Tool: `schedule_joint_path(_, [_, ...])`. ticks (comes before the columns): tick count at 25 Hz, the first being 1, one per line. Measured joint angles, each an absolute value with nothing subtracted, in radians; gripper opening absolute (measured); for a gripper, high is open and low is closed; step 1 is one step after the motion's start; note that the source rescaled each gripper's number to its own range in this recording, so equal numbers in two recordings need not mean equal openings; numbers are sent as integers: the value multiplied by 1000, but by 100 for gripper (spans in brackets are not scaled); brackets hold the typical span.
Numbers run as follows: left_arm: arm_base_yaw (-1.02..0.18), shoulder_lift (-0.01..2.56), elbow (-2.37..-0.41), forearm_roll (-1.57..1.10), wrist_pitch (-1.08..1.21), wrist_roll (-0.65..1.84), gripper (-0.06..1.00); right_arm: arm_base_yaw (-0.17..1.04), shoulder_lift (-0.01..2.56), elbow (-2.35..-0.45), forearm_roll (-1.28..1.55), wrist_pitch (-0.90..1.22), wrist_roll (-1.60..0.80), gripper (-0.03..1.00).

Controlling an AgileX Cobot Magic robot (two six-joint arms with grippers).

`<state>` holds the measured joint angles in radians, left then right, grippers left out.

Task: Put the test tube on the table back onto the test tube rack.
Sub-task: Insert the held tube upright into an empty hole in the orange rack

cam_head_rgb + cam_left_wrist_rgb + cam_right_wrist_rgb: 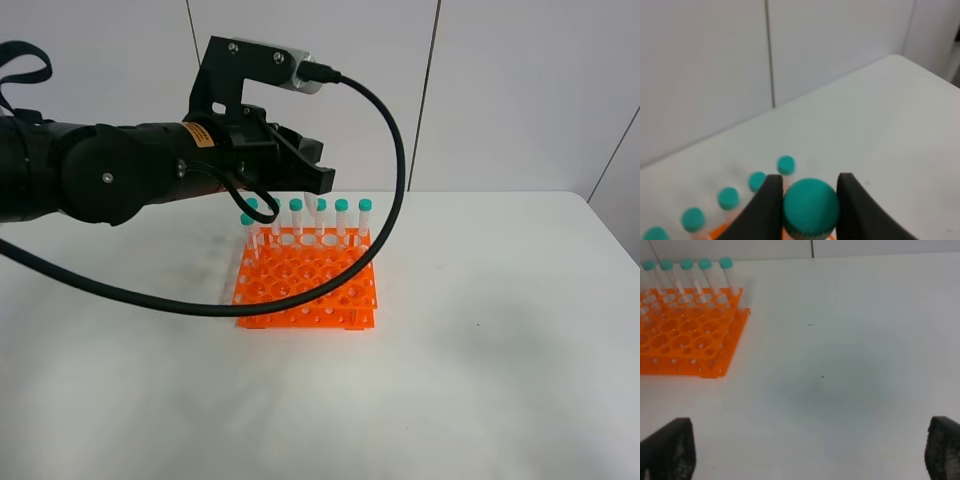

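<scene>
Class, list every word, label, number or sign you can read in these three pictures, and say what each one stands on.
Orange sticker on the left arm: carries dark print, too small to read.
Capped tubes, test tube rack, table: no legible writing in any view.
Nothing here can be quoted as readable text.

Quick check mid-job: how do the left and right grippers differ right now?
The left gripper is shut on the test tube at its teal cap; the right gripper is open with nothing between its fingers. The left gripper hangs above the test tube rack, near its far row of tubes; the right gripper is over bare table, beside the rack. Both have black fingers.
</scene>
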<state>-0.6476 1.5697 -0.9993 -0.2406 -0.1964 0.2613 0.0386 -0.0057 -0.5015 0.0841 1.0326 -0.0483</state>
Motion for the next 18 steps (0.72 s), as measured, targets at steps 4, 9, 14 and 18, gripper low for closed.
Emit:
schedule_joint_path(4, [-639,1584,-970,-241,-228,319,0,39,-6,-502,84,1033,-48,100])
schedule_joint_path(9, [-638,1585,-887,-260,-316,330,0,39,-6,-502,84,1033,-48,100])
schedule_joint_path(14, [-618,1585,-872,-244,-274,334,0,39,-6,-502,84,1033,-48,100])
schedule_joint_path(18, [-559,1609,-874,-217,-262,312,0,39,-6,-502,84,1033,-48,100])
